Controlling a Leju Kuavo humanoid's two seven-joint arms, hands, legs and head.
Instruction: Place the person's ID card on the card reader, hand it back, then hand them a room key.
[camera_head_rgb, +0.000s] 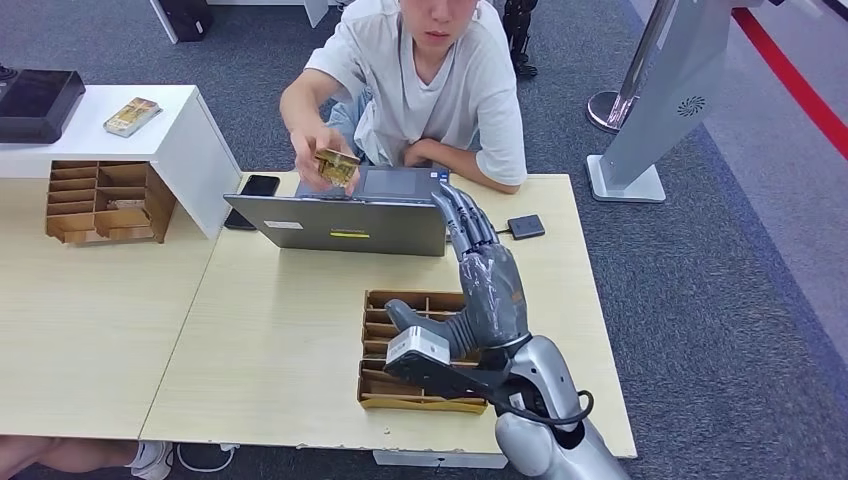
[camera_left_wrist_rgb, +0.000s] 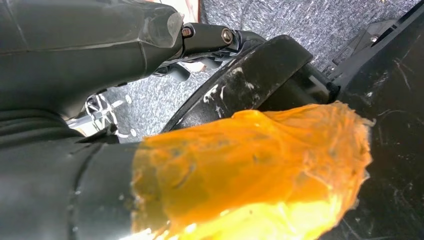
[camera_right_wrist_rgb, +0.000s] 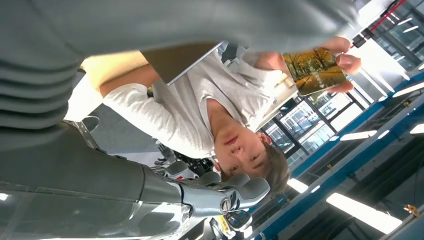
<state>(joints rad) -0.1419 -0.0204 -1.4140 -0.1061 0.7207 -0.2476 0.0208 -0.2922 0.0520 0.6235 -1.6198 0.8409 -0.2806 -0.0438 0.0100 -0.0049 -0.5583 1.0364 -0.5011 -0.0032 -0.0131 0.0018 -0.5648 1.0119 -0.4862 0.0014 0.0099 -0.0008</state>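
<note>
Here the right hand (camera_head_rgb: 487, 275) reaches toward the laptop (camera_head_rgb: 340, 222), fingers straight, holding nothing; the person's hand (camera_head_rgb: 318, 155) pinches the card (camera_head_rgb: 337, 166).

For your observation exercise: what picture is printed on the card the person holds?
Golden-yellow autumn trees along a path; the card shows best in the right wrist view.

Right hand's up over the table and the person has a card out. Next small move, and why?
Probably ease the right hand left and forward toward the card, thumb ready to pinch. The person's hand holds the card above the laptop, while the robot's hand is empty, fingers extended, off to the card's right over the table. Whether this card is the ID isn't readable.
</note>
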